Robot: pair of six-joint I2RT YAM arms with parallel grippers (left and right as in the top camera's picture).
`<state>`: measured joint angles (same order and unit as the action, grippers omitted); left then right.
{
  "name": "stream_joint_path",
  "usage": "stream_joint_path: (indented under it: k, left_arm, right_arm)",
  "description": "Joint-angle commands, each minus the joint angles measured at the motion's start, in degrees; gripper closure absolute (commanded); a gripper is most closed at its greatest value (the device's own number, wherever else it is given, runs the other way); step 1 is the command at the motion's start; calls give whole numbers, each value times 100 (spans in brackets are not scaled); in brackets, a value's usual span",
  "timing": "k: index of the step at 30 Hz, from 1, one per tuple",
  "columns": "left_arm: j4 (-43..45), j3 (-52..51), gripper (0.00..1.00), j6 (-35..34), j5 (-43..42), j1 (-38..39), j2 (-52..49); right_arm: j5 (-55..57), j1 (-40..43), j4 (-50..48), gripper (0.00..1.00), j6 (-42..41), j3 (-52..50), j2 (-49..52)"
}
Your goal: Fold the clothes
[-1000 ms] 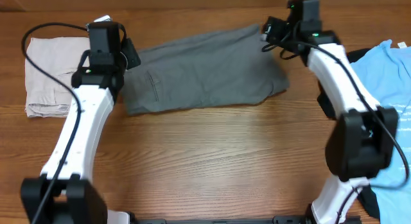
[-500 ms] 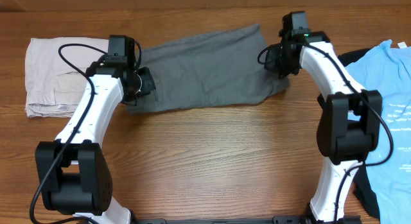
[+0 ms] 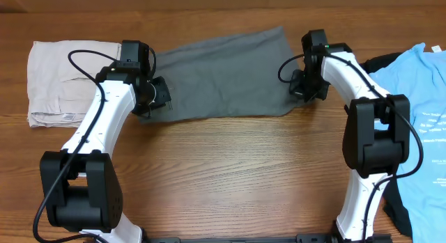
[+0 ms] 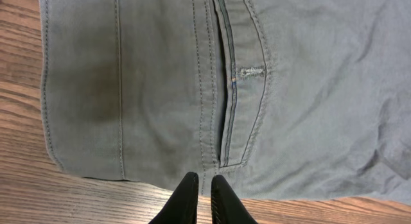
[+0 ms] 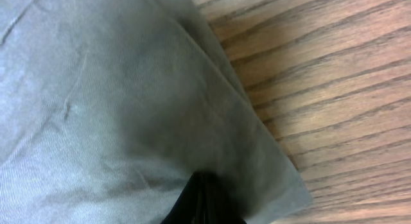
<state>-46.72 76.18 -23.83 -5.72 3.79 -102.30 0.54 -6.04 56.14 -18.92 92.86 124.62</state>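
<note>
Mid-grey shorts [image 3: 216, 76] lie flat across the far middle of the table. In the left wrist view their slit back pocket [image 4: 228, 102] runs down toward my fingers. My left gripper [image 3: 155, 102] [image 4: 204, 183] sits at the shorts' near-left edge. It is shut, with nothing between the tips. My right gripper [image 3: 304, 90] [image 5: 204, 185] is at the shorts' near-right corner, shut on the grey cloth [image 5: 128, 108], which drapes over its black tips.
Folded beige shorts [image 3: 59, 79] lie at the far left beside my left arm. A light-blue printed T-shirt [image 3: 418, 111] covers the right edge, with a black garment [image 3: 382, 60] under it. Bare wood table [image 3: 230, 173] spreads in front.
Both arms have swung from the shorts' far side to their near edge. Only the right jaws have closed on the grey cloth.
</note>
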Motion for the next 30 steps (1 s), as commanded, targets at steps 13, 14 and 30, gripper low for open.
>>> stream_joint_path:
  k: [13, 14, 30]
  left_arm:
    - [-284, -7, 89, 94, -76, 42, -39]
    - [-319, -7, 89, 122, -76, 42, -39]
    - [-127, -7, 96, 304, -581, 42, -39]
  right_arm:
    - [616, 197, 1331, 96, -841, -334, -114]
    - [739, 208, 1408, 96, -929, -334, -120]
    - [240, -179, 1554, 96, -501, -334, -2927]
